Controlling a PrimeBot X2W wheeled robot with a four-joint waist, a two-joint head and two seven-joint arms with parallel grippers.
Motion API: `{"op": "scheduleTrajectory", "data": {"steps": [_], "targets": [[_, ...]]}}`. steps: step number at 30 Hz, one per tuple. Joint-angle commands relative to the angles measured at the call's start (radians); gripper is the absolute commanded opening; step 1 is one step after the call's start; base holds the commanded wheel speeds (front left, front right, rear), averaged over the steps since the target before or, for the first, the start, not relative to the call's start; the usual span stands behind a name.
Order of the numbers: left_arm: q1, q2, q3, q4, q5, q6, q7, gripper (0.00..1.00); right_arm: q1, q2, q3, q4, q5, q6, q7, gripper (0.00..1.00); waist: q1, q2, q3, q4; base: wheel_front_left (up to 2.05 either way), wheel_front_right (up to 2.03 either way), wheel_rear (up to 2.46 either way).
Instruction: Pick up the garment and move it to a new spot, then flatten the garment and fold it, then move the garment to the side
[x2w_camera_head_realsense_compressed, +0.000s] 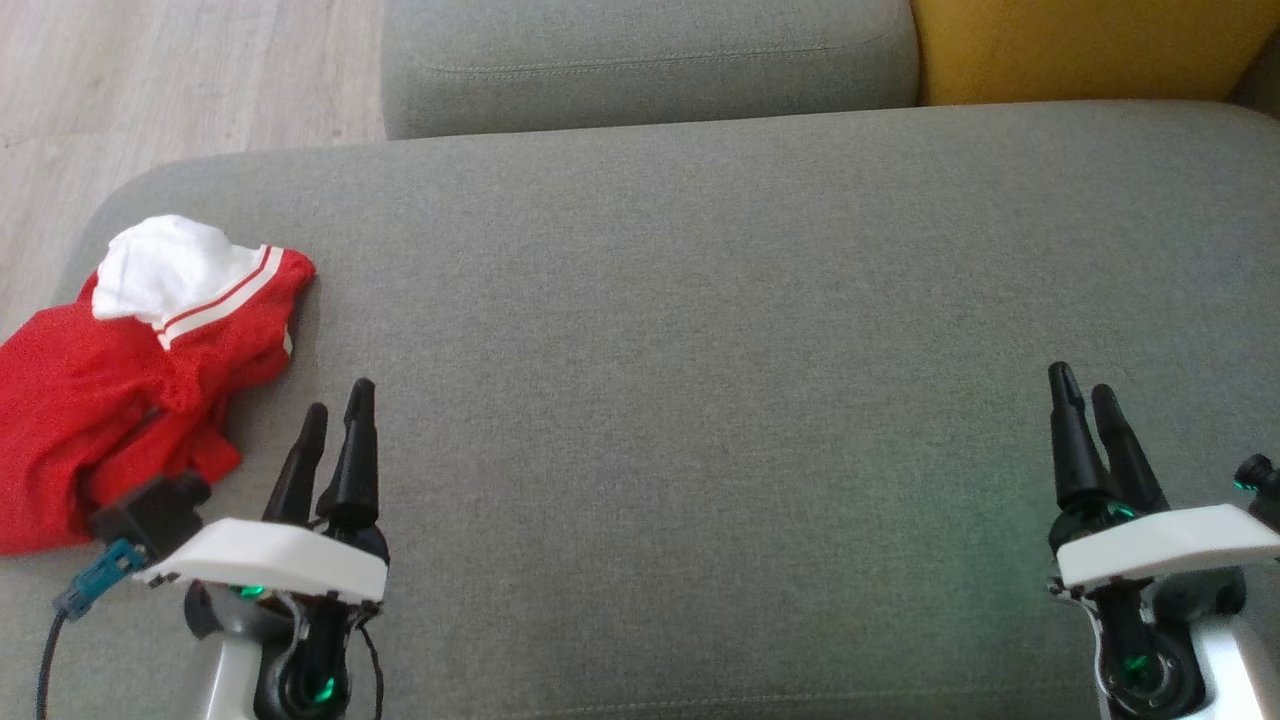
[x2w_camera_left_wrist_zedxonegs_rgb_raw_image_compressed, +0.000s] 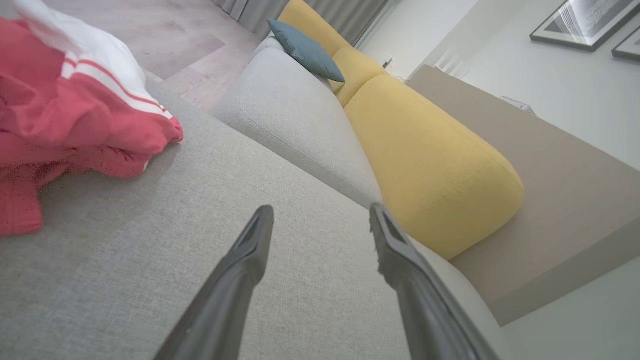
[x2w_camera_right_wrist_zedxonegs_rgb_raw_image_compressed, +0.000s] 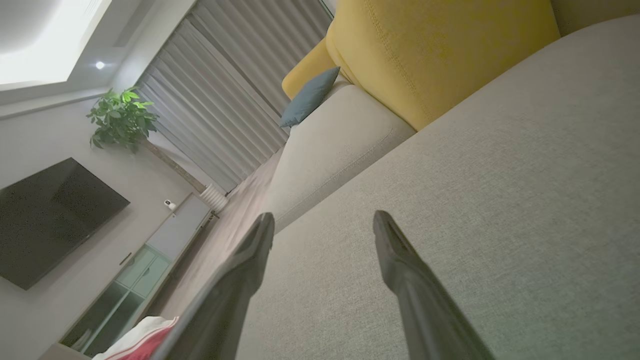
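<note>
garment: we see the red mesh garment, white part with red stripes on top, crumpled at the far-left edge of the grey sofa seat.
left gripper: our left gripper sits just right of the heap, near side, tips apart from the cloth; fingers parted, holding nothing.
right gripper: our right gripper is over bare seat at the near right, well apart from the garment; fingers parted, empty.
beyond: grey cushion and yellow cushion far side; wood floor far left.
</note>
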Motion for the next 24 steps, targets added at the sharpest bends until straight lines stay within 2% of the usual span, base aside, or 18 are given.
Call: {"op": "scheduleTrajectory", "data": {"steps": [1, 24], "targets": [[-0.067, 0.024, 0.012, -0.044, 0.029, 0.006, -0.016, 1.00, -0.051, -0.025, 0.015, -0.046, -0.027, 0.000, -0.005, 1.00, 0.0000, -0.0001, 0.000, 0.000, 0.00, 0.00, 0.00], [-0.070, 0.067, -0.043, -0.047, 0.345, 0.088, -0.087, 1.00, -0.038, -0.022, 0.037, -0.058, -0.326, -0.001, -0.010, 1.00, 0.0000, -0.0001, 0.009, 0.004, 0.00, 0.00, 0.00]]}}
